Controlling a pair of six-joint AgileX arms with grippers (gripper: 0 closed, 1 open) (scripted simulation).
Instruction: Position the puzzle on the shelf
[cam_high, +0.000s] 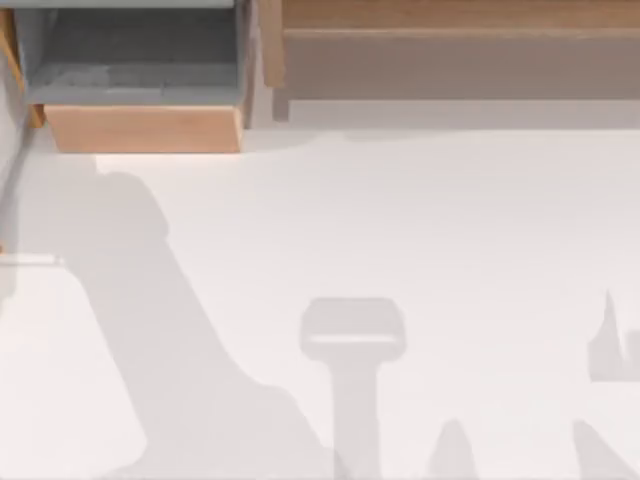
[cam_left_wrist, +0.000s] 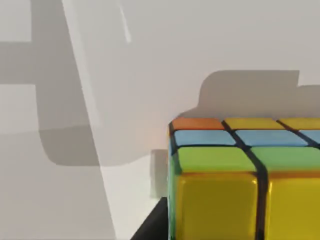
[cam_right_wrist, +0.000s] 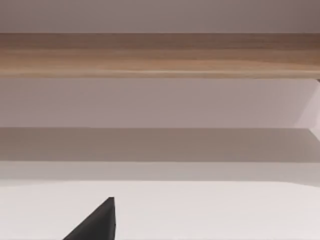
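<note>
Brown wood forms the shelf (cam_high: 450, 20), a long unit at the far right of the white desk (cam_high: 400, 220), its plank top edge above a shaded grey-brown recess. To its left, at the far left of the desk, stands a grey-lined box (cam_high: 140, 70) with a light wood front. Shadows of the arms fall across the near half of the desk. In the left wrist view the puzzle (cam_left_wrist: 245, 175) sits close before the camera, showing orange, yellow, blue and green squares divided by dark grid lines; a dark part of the left jaws (cam_left_wrist: 152, 222) lies just beside it, and whether they grip it cannot be told. In the right wrist view the shelf (cam_right_wrist: 160, 55) faces the camera, with a dark tip of the right jaws (cam_right_wrist: 97, 222) over the desk; their state cannot be told.
</note>
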